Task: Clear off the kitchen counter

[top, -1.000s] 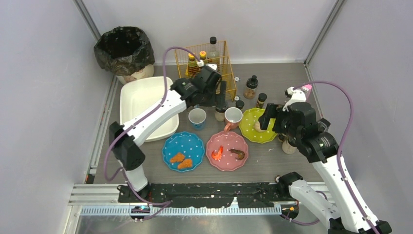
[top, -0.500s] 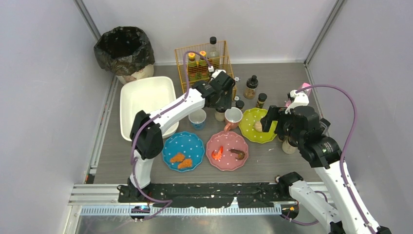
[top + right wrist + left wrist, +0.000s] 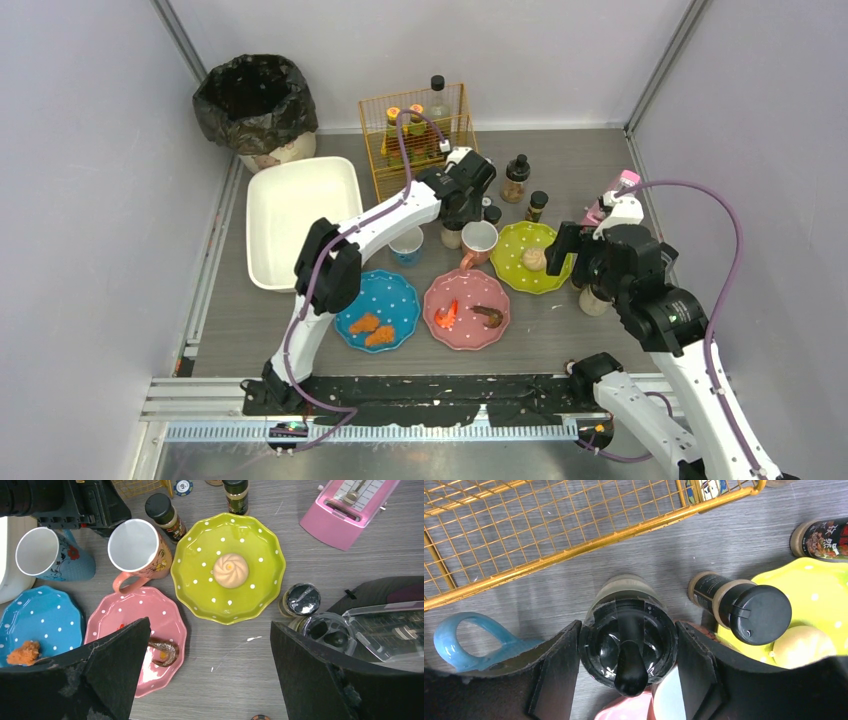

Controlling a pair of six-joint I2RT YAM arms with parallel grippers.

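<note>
The kitchen counter (image 3: 545,335) is a grey wood-grain top. My left gripper (image 3: 457,212) points down over a seasoning jar with a black lid (image 3: 628,630), which stands on the counter between a blue mug (image 3: 405,243) and a pink mug (image 3: 479,240). Its fingers (image 3: 559,675) press the lid on both sides. My right gripper (image 3: 207,650) is wide open and empty, above bare counter in front of a yellow-green plate (image 3: 200,587) holding a bun (image 3: 230,570). In the top view that gripper (image 3: 565,255) is at the plate's right edge.
A pink plate (image 3: 466,330) holds shrimp and a blue plate (image 3: 350,300) holds nuggets. A white tub (image 3: 300,215), a yellow wire basket (image 3: 420,140) and a black-lined bin (image 3: 255,100) are at the back left. Spice bottles (image 3: 516,178), a pink gadget (image 3: 612,195) and jars (image 3: 594,300) are on the right.
My left arm's elbow has swung right while its gripper moved right and down onto the jar. My right gripper has drawn back to the right, uncovering the bun on the yellow-green plate.
</note>
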